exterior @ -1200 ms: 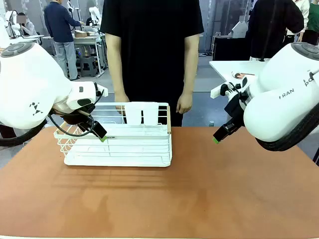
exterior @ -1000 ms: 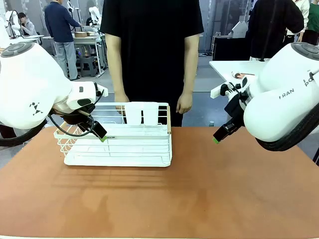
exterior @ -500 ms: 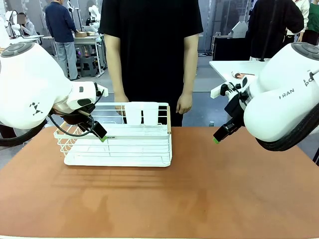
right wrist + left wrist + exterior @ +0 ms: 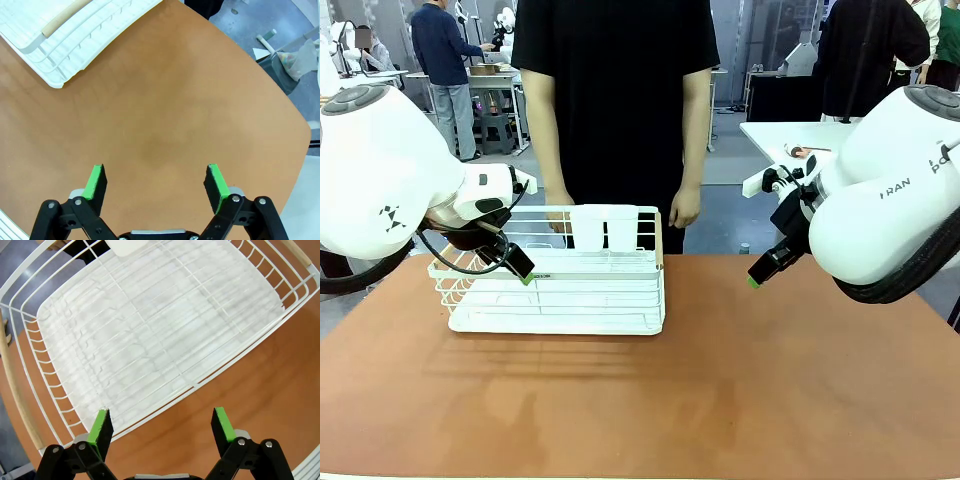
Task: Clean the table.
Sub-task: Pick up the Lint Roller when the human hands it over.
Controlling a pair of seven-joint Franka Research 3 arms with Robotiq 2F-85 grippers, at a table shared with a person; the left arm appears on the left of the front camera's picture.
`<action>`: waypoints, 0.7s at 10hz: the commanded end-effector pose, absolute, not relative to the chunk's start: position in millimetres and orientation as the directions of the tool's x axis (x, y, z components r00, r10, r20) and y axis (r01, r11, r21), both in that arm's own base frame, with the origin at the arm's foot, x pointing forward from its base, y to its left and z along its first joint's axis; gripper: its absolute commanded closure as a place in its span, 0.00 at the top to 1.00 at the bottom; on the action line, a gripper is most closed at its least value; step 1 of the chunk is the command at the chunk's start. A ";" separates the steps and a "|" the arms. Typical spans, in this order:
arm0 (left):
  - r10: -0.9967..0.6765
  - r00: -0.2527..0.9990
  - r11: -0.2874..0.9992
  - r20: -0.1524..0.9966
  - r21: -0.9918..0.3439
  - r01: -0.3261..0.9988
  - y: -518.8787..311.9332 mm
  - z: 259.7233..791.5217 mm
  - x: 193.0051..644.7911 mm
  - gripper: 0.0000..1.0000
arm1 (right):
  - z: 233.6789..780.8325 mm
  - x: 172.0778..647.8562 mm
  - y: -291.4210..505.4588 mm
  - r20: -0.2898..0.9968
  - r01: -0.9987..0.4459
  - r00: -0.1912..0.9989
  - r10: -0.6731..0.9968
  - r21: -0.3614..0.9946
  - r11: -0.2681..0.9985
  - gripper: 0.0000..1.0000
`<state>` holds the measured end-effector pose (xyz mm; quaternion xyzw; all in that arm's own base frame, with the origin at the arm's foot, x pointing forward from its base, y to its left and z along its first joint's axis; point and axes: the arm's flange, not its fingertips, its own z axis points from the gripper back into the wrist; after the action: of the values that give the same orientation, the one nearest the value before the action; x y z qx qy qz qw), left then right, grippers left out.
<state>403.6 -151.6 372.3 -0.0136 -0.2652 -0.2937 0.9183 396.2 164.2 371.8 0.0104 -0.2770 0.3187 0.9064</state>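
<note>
L arm (image 4: 380,170), R arm (image 4: 895,215): white shells, blk cables; R marked "FRAN"; L pincer (image 4: 161,422) blk, green pads (image 4: 102,421)

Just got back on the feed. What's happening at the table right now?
Nothing is being handled at the moment. The left gripper hovers open at the edge of the white dish rack, which sits on the table. The right gripper hangs open above bare tabletop off to the rack's side. A person stands at the far side, arms hanging down just behind the rack.
</note>
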 end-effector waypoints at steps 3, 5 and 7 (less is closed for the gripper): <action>-0.398 0.727 0.842 0.559 -0.093 0.532 -135.2 463.2 429.3 1.00 | 449.2 407.1 136.0 0.523 -0.535 0.724 0.450 0.014 0.845 1.00; -0.186 0.882 0.754 0.433 -0.513 0.411 -80.0 500.9 453.3 1.00 | 488.8 416.6 91.5 0.468 -0.477 0.839 0.278 0.388 0.788 1.00; -0.048 0.919 0.634 0.392 -0.698 0.332 -15.7 512.8 459.0 1.00 | 509.8 418.0 40.0 0.436 -0.399 0.893 0.110 0.655 0.642 1.00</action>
<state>439.4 -48.2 527.0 -0.3808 -0.2094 -0.1670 0.8850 404.7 68.9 519.3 0.3498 -0.2079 0.2022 0.8908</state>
